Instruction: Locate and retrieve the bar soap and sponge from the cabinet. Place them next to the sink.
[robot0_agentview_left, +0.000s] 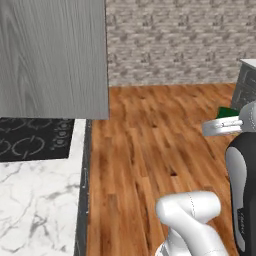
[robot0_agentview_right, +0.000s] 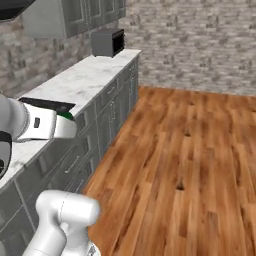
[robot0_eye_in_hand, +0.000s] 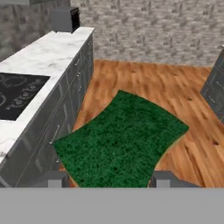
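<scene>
**Sponge in the jaws, sink not yet in sight**

While the gripper (robot0_eye_in_hand: 107, 181) holds the sponge (robot0_eye_in_hand: 120, 140) between its two finger tips, you are in the carry step: the green scouring face spreads wide in the hand view, with a thin yellow edge showing at its right corner, and both tips sit against its near edge, so the jaws read as pinched on it rather than spread free. It hangs in the air above the wood floor (robot0_eye_in_hand: 144, 78), just off the front of the marble counter (robot0_eye_in_hand: 48, 57).

Your next move, as I judge it, is to find the sink and bring the sponge down beside it; none of the three views shows a basin or faucet, so expect to turn or drive first. The bar soap is not to be seen either, and I take it as not yet delivered.

Compare the views. From the left base view you get a sliver of green past the white wrist, plus the grey cabinet (robot0_agentview_left: 52, 57) door close by. From the right base view you see the long counter run with a microwave (robot0_agentview_right: 107, 42) at its far end. Your hand view adds the black cooktop (robot0_eye_in_hand: 19, 94).
</scene>
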